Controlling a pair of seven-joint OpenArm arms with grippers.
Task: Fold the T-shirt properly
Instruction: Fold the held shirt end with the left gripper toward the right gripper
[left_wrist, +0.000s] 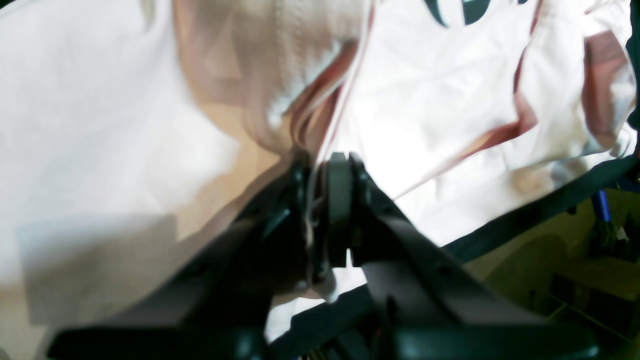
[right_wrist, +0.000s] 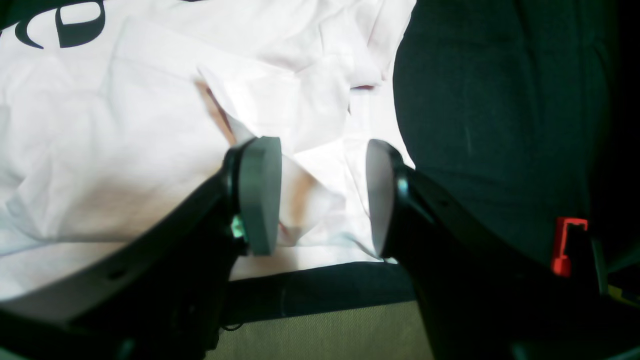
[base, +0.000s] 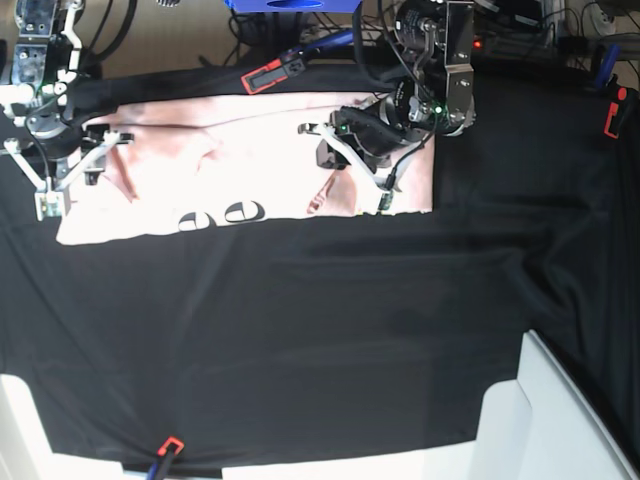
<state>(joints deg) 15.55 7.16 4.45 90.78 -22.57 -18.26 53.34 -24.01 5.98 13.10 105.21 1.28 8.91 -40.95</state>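
Crosswise between the two arms lay the T-shirt (base: 230, 170), long axis running gripper to gripper. The left gripper (left_wrist: 325, 200) was clenched on a fabric edge; the right gripper (right_wrist: 320, 195) hovered released above the opposite end.

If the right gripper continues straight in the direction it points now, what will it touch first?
Most likely the T-shirt. The right gripper stands open, and rumpled pink cloth lies directly between and ahead of its fingertips; the black cloth is off to one side. How near the shirt is, I cannot judge.
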